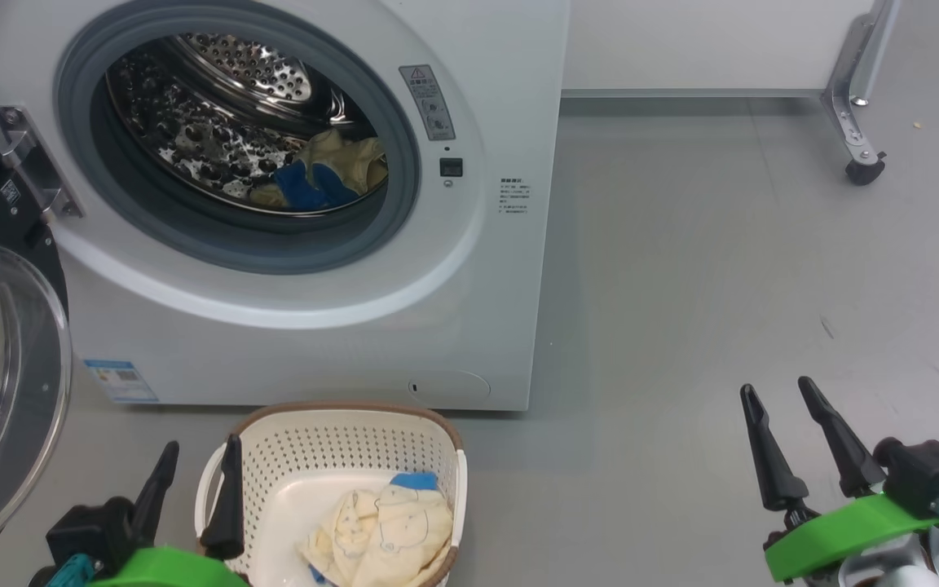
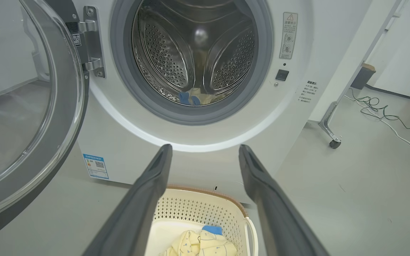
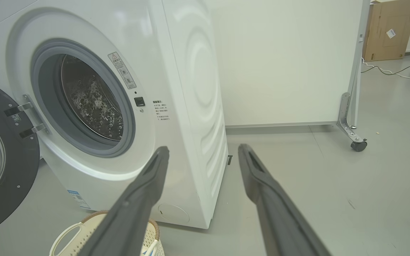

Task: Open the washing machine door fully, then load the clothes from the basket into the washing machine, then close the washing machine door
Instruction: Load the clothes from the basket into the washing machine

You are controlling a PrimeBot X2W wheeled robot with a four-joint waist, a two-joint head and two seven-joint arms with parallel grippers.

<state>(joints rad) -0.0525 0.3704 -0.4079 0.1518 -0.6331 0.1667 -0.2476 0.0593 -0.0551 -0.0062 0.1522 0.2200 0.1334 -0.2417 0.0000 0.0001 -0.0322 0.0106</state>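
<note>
The white washing machine (image 1: 453,310) stands with its door (image 1: 5,383) swung wide open to the left. One pale garment with blue patches (image 1: 323,175) lies in the steel drum. On the floor in front sits the cream basket (image 1: 339,456), holding more pale clothes (image 1: 380,530) with blue trim. My left gripper (image 1: 199,452) is open, empty, at the basket's left rim; in its wrist view the left gripper (image 2: 205,149) points over the basket (image 2: 198,209) toward the drum. Over bare floor to the right, my right gripper (image 1: 779,391) hangs open and empty.
A white panel on a wheeled metal foot (image 1: 861,155) stands behind and to the right of the machine. Cables (image 2: 386,117) trail on the grey floor further right, and a cardboard box (image 3: 386,28) sits beyond the panel.
</note>
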